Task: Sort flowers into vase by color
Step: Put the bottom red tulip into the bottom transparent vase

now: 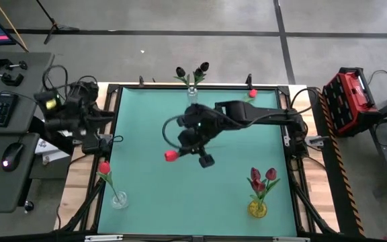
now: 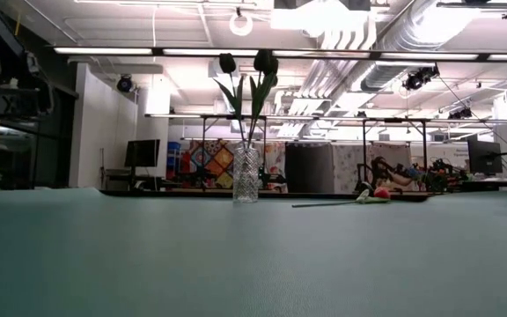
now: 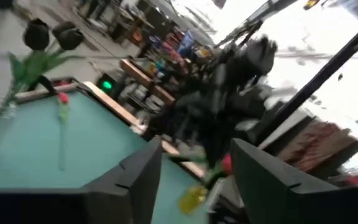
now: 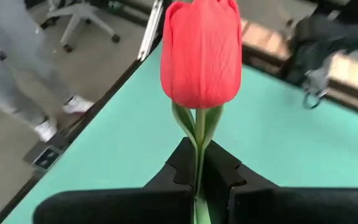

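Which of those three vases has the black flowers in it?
The clear vase at the table's far edge, holding three black tulips. The near-left vase has one red tulip; the yellow vase at near right holds dark pink-red ones.

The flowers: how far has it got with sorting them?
Done: three black tulips in the far vase, one red in the left vase, maroon ones in the yellow vase. In hand: the right gripper holds a red tulip. Left: one tulip lying at the far edge.

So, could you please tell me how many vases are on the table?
3: a far-edge vase with black tulips, a near-left vase with one red tulip, and a near-right yellow vase with dark pink ones.
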